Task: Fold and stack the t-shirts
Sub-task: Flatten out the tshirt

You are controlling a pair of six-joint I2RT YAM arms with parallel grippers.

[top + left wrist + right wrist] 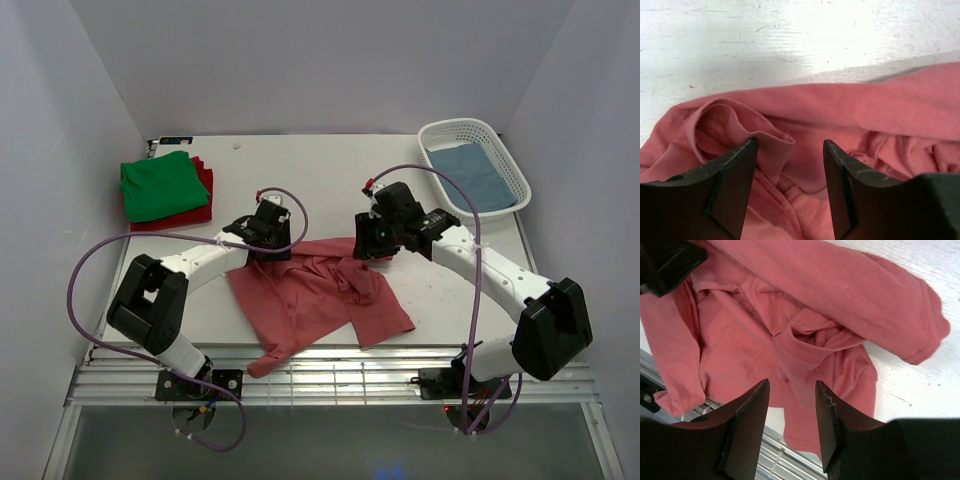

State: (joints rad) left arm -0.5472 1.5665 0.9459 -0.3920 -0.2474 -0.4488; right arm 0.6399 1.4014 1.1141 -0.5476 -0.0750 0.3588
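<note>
The pinkish-red t-shirt [315, 295] lies crumpled and unfolded on the table [300, 165], near its front edge. Left gripper [790, 145]: jaws apart over a rumpled fold, nothing clamped. Right gripper [791, 385]: jaws apart above the fabric, holding nothing.

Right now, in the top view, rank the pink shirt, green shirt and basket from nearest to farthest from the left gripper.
1. The pink shirt, right under the left gripper.
2. The green shirt, back left.
3. The basket, back right corner.
</note>
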